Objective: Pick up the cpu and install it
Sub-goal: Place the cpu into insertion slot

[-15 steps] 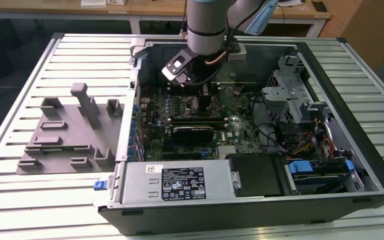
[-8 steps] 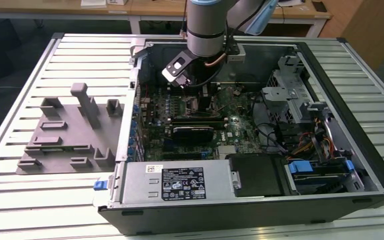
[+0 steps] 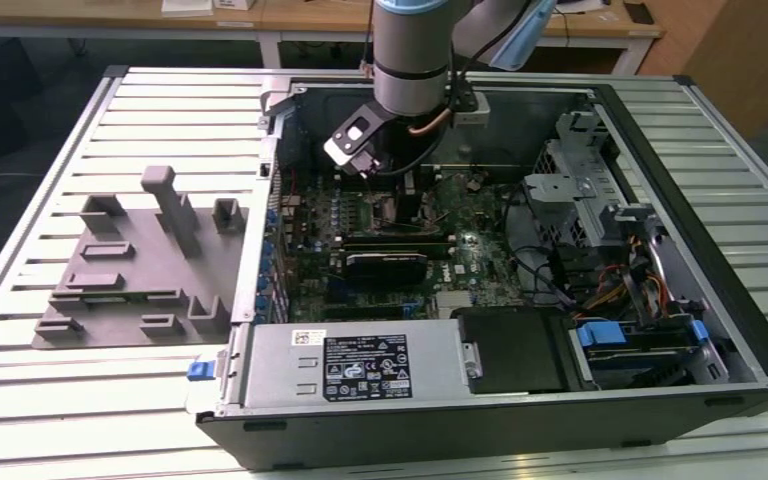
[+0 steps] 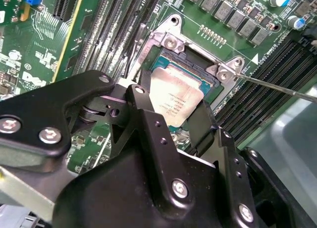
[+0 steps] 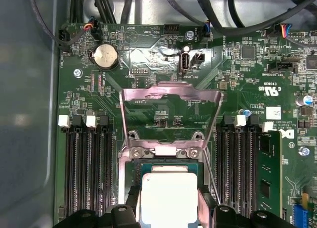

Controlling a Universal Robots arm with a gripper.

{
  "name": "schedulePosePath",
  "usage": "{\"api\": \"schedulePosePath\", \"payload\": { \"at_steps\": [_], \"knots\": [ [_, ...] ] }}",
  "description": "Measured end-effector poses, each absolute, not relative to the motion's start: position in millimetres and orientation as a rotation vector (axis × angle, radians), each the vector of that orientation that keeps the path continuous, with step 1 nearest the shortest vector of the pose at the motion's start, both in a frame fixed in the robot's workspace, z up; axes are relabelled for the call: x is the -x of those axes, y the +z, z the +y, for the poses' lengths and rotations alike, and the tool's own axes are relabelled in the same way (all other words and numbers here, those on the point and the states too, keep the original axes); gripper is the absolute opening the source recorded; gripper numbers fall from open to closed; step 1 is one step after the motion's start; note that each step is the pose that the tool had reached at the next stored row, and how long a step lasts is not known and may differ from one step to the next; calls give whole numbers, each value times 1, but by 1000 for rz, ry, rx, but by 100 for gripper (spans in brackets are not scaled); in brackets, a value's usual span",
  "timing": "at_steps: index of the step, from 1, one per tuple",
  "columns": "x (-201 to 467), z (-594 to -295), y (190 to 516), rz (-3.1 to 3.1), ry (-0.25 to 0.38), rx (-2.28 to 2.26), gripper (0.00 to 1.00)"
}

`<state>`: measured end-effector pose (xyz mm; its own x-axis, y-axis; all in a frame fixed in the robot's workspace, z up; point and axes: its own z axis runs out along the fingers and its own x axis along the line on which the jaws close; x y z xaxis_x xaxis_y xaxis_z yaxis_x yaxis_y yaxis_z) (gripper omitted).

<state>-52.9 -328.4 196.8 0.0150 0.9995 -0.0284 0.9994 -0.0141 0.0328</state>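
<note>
Exterior view: the arm's black tool (image 3: 402, 200) dips into the open black computer case (image 3: 491, 435) on the slatted metal counter (image 3: 37, 400), grey moulded tray (image 3: 131, 270) at the case's nine o'clock. Second wrist view: the tool looks clamped on opposite edges of the small silver-topped square cpu (image 4: 176, 96), held level at the dark metal-framed socket (image 4: 168, 40). First wrist view: steel load plate (image 5: 171, 92) flipped up, leaving that socket open.
</note>
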Motion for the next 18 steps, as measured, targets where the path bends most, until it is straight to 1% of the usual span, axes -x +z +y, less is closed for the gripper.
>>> {"api": "schedulePosePath", "payload": {
  "at_steps": [10,12,13,18],
  "knots": [
    [53,-328,195,2175,4,-2207,54],
    [53,-328,195,2175,4,-2207,55],
    [53,-328,195,2175,4,-2207,62],
    [53,-328,195,2175,4,-2207,62]
  ]
}}
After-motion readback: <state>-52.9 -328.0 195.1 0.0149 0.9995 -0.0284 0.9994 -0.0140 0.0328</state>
